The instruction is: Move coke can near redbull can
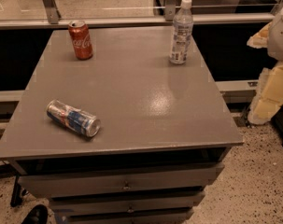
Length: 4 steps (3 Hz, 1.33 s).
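Observation:
The coke can (81, 40) is red with white script and stands upright at the far left corner of the grey table (131, 92). The redbull can (73, 118) is silver and blue and lies on its side near the front left edge. The two cans are well apart. My gripper (267, 45) shows as a pale white and yellow shape at the right edge of the view. It is off the table's right side, far from both cans, and holds nothing that I can see.
A clear plastic water bottle (180, 31) with a white cap stands upright at the far right of the table. Drawers (122, 183) sit under the tabletop. A glass partition with a metal rail (131, 20) runs behind the table. Speckled floor (253, 181) lies to the right.

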{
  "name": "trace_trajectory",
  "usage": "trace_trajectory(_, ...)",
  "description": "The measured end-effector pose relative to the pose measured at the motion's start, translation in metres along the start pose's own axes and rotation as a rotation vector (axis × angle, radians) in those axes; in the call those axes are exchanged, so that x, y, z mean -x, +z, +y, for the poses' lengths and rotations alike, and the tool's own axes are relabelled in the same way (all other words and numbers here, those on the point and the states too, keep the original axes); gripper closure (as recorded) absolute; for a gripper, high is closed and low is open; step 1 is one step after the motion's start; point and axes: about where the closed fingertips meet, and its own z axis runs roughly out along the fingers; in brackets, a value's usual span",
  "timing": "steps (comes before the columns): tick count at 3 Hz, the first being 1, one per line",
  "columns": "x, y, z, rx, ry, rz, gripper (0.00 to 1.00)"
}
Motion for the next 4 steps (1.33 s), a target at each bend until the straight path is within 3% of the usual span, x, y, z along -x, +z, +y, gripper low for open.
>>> trace_trajectory(2,0.006,0.007,-0.001,-0.006,0.017,-0.039,0.0)
trace_trajectory(3,0.022,0.031,-0.003,-0.007,0.051,-0.135,0.0)
trace_trajectory(4,0.052,0.077,-0.005,0.022,0.094,-0.3,0.0)
